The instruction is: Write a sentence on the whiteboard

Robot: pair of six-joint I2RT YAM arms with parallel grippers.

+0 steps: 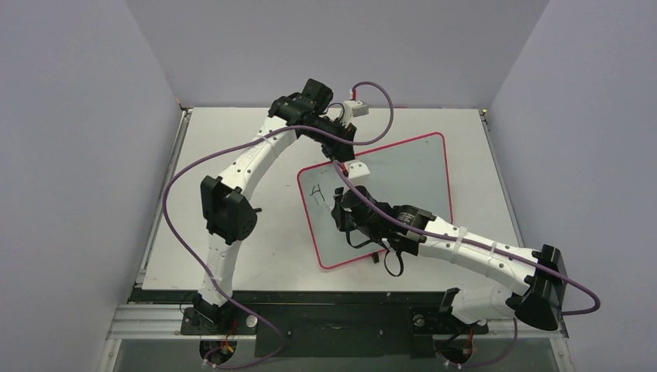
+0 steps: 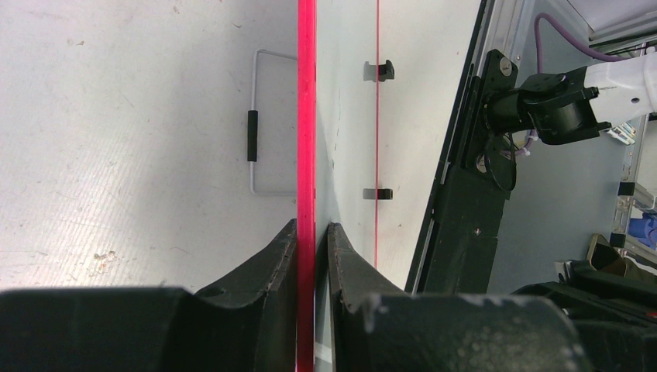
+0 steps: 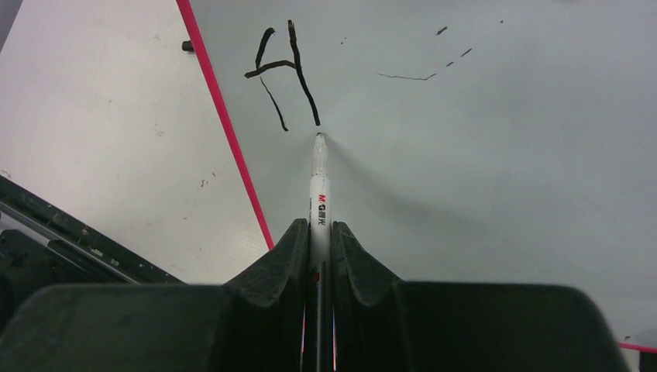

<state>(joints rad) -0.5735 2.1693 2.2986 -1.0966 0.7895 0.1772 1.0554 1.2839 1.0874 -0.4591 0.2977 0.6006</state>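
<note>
The whiteboard (image 1: 414, 174) is held up over the desk (image 1: 232, 155), turned at an angle, with one corner toward the arm bases. It sits right of the desk's middle, and its thin red rim runs all the way round. Of the sentence (image 3: 283, 74) only one black letter shows. It resembles an "H" made of two slanted strokes and a crossbar, and it sits close to the board's left rim. To its right are a faint thin line (image 3: 407, 77) and a few small specks.

A white marker (image 3: 318, 190) points its tip at the board just below the lower end of the letter's right stroke. The wrist view does not settle whether the tip is touching the surface. The right fingers (image 3: 300, 236) are closed tight on the marker's barrel, one on each side, with the pen sticking out straight ahead of them. That arm reaches in from the right, over the board's near edge.

The left fingers (image 2: 331, 236) pinch the board's red rim between them, nearly closed, with only the thickness of the edge keeping them apart. From above, this grip falls on the far edge, near the upper left corner.

The left wrist view also shows two small black tabs (image 2: 380, 71) on the board. A wire loop with a black sleeve (image 2: 252, 136) lies on the desk beside the rim.
</note>
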